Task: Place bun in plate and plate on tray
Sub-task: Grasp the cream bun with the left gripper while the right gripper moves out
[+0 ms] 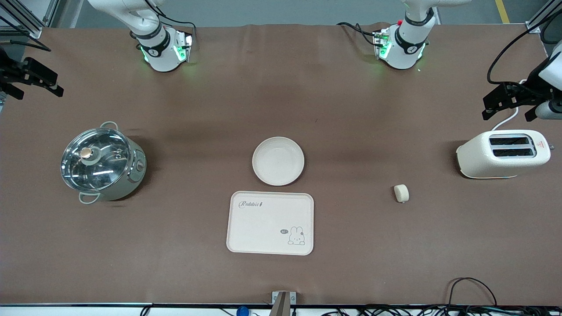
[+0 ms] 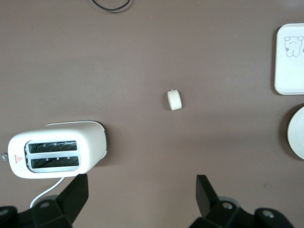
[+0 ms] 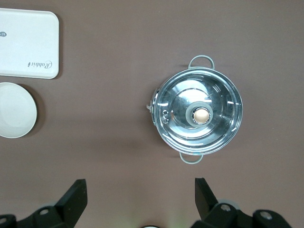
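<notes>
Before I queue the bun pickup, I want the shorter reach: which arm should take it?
Left. The bun lies toward the left arm's end of the table, near the toaster, and the open left gripper already looks down on it. The right gripper is open above the pot.

Plate (image 1: 278, 160) just farther than tray (image 1: 270, 222); bun (image 1: 401, 193) toward left arm's end, pot (image 1: 102, 163) toward right arm's end of tray.
</notes>
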`<action>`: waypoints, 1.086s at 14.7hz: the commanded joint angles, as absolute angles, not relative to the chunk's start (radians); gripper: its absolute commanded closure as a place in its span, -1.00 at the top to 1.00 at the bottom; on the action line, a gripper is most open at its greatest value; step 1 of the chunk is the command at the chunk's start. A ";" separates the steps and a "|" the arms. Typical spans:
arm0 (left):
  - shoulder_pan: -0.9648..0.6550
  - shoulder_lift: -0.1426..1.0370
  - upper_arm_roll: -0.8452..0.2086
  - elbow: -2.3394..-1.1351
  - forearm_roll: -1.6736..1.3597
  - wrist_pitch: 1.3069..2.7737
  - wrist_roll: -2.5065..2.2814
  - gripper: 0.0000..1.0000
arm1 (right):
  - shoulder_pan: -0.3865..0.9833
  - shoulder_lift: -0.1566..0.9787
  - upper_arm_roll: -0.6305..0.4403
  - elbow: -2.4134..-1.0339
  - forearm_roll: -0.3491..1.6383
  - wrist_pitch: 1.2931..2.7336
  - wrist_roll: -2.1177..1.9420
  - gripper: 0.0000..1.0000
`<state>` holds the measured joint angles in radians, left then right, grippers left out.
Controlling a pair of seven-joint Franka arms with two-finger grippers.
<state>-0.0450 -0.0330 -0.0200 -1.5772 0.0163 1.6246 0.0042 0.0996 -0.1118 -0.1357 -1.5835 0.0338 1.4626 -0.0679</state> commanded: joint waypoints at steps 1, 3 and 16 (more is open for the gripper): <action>-0.051 -0.028 -0.021 -1.557 0.026 1.597 0.024 1.00 | 0.081 -0.143 -0.118 -1.621 0.014 1.480 -0.071 1.00; -0.055 -0.020 -0.021 -1.542 0.029 1.595 0.002 1.00 | 0.081 -0.143 -0.118 -1.618 0.014 1.482 -0.069 1.00; -0.089 0.477 -0.084 -1.677 0.015 2.106 -0.198 1.00 | 0.146 -0.039 -0.112 -1.620 0.037 1.561 -0.060 1.00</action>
